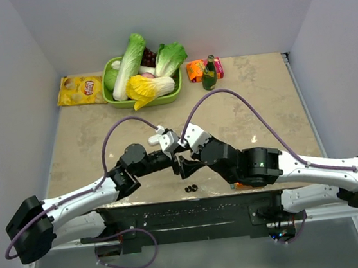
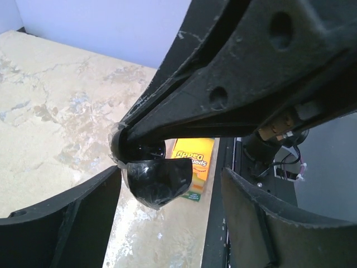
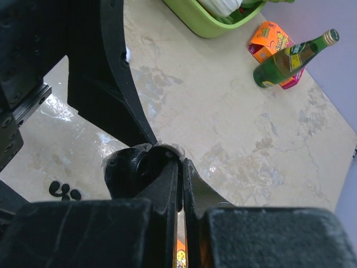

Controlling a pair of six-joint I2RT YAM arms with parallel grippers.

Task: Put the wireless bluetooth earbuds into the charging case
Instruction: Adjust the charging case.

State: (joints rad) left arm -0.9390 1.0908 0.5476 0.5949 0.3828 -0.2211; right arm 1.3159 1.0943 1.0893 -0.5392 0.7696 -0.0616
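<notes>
Black charging case point(image 2: 156, 181) is held clear of the counter point(image 1: 260, 105), pinched by the closed right end effector point(image 3: 181, 166), presumably for loading. The left end effector point(image 2: 172, 191) is spread astride the case without contact. Black earbuds point(image 1: 190, 188) are seen on the counter beneath the case, toward the arm bases.

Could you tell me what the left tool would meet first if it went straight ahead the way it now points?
The left tool would first meet the case, which hangs just ahead between its open jaws, pinched by the right tool. Depth is hard to judge.
</notes>
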